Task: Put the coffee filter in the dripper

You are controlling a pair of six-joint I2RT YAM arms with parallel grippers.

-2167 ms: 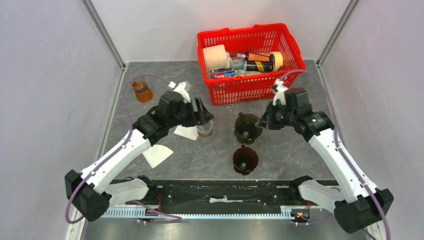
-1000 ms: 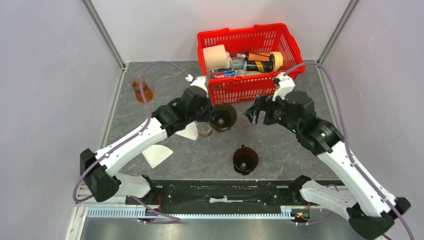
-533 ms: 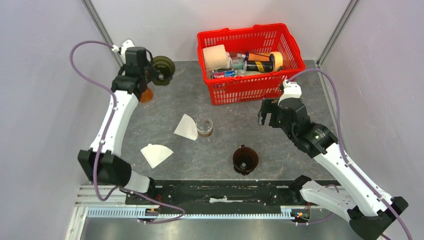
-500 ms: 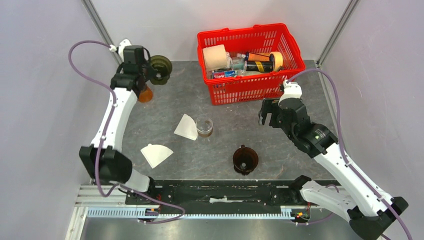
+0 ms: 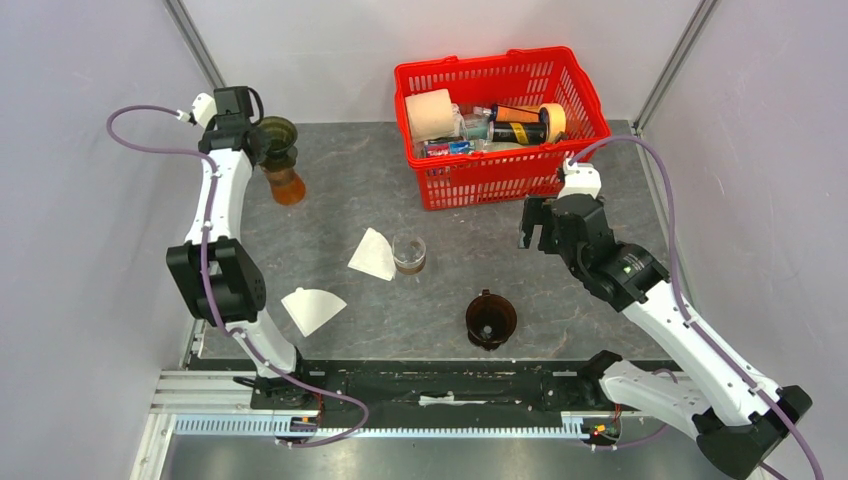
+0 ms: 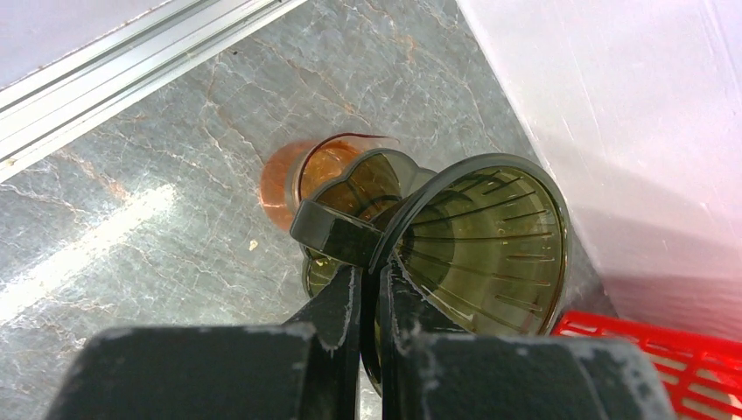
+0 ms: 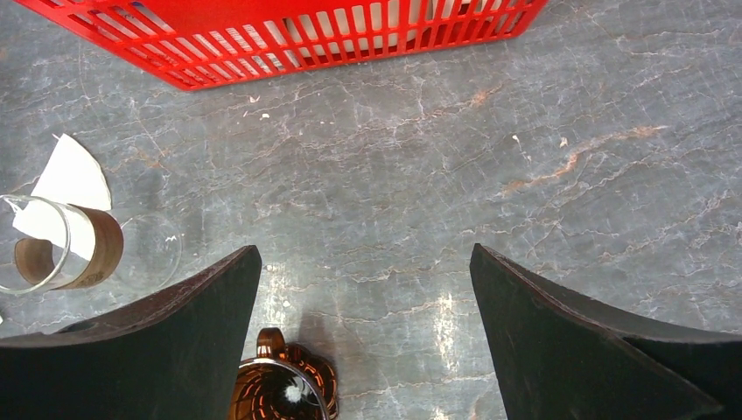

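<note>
The left claw (image 6: 367, 284) was clenched on the green dripper (image 6: 490, 236) by its rim, far left, above the orange glass (image 6: 293, 179). Best to seat it level, mouth up, before letting go. The right claw (image 7: 363, 254) hung wide apart, empty. The coffee filter (image 5: 373, 253) lay flat in the middle of the worktop (image 5: 450, 300), tip pointing far, its long way running near to far.

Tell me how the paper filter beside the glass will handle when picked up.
The filter looks like thin folded paper: probably floppy and very light. Lying flat on the smooth table, it may slide or crumple when pinched.
</note>
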